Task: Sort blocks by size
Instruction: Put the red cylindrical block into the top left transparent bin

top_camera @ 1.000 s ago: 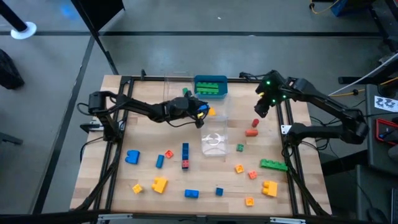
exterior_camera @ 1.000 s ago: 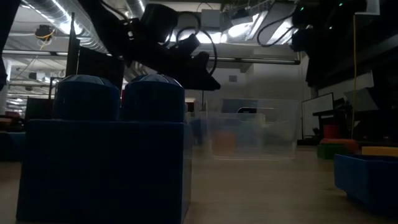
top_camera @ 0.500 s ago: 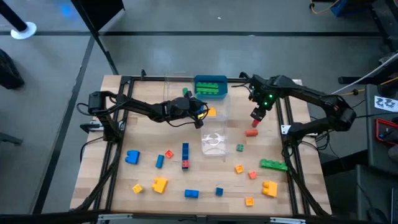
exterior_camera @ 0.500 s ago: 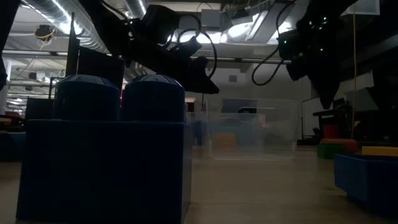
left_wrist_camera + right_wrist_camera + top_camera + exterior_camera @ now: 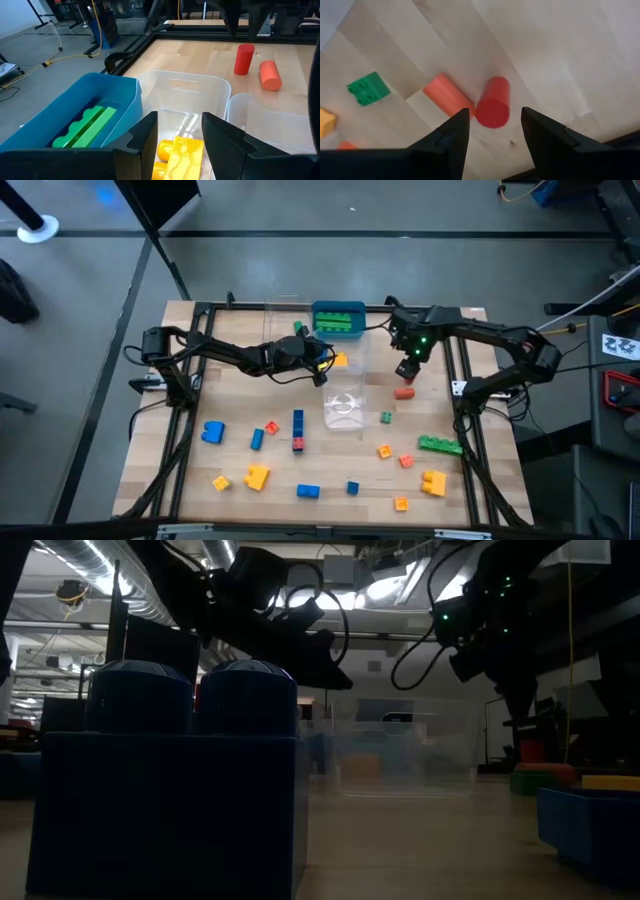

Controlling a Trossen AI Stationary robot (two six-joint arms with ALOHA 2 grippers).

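My left gripper (image 5: pixel 325 366) hangs open over a clear tub (image 5: pixel 220 95). A yellow brick (image 5: pixel 180 152) lies in that tub below the gap between its fingers. My right gripper (image 5: pixel 405 368) is open above a red cylinder (image 5: pixel 492 102), which stands on end on the table; the fingers stand on either side without touching it. An orange cylinder (image 5: pixel 447 95) lies beside it, and a small green brick (image 5: pixel 368 88) lies farther off. More blocks lie scattered over the table's near half, among them a blue bar (image 5: pixel 298 420) and a green bar (image 5: pixel 440 445).
A teal-blue tray (image 5: pixel 338 320) holding a long green bar (image 5: pixel 85 130) stands at the far edge. A second clear tub (image 5: pixel 345 412) stands mid-table. A large blue brick (image 5: pixel 165 790) fills the low view's left. Bare wood shows at the far left.
My right gripper has turned in place and gone down, ending over the red cylinder. The blocks have kept still.
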